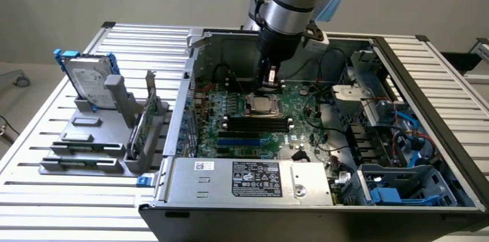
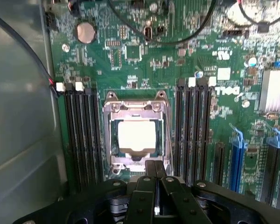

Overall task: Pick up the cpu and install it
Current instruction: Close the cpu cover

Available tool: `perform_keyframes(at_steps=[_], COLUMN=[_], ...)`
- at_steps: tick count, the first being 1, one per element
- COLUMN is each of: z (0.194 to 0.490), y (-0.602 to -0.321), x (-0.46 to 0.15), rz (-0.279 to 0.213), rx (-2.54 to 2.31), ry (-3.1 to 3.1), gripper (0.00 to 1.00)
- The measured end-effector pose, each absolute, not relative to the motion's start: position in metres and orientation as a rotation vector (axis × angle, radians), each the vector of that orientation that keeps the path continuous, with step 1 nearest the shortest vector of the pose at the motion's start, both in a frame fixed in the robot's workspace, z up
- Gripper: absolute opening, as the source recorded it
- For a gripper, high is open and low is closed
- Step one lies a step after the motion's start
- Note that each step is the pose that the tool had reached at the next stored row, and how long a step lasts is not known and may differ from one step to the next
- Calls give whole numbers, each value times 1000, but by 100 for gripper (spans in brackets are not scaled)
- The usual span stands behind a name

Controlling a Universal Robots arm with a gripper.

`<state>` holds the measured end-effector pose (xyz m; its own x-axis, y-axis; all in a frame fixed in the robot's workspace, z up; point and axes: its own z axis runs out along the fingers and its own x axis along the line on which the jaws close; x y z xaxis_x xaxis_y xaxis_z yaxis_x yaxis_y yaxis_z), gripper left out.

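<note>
As the wrist view makes plain, the gripper [image 2: 155, 165] is closed and empty just beside the socketed cpu [image 2: 136, 136].

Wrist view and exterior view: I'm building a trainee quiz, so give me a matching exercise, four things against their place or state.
1. silver-grey square cpu
2. silver rectangular hard drive with blue rails
3. black gripper
4. round silver coin cell

A. shut, close to the metal-framed socket
B. standing in the grey rack outside the computer case
C. on the green motherboard, away from the socket
D. lying inside the socket

Pairs: 1-D, 2-B, 3-A, 4-C
</note>
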<state>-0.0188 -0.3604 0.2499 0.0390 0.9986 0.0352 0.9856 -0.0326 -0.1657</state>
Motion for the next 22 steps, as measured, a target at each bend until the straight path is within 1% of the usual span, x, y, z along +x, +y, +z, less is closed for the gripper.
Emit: perform_keyframes(at_steps=[3, 6, 17, 22], z=[250, 249, 231, 227], y=[-358, -356, -354, -350], x=[-19, -19, -19, -19], rz=[185, 206, 209, 218], rx=[-2130, -2118, -2116, -2112], ry=[-2052, -2041, -2039, -2035], gripper=[11, 11, 11, 11])
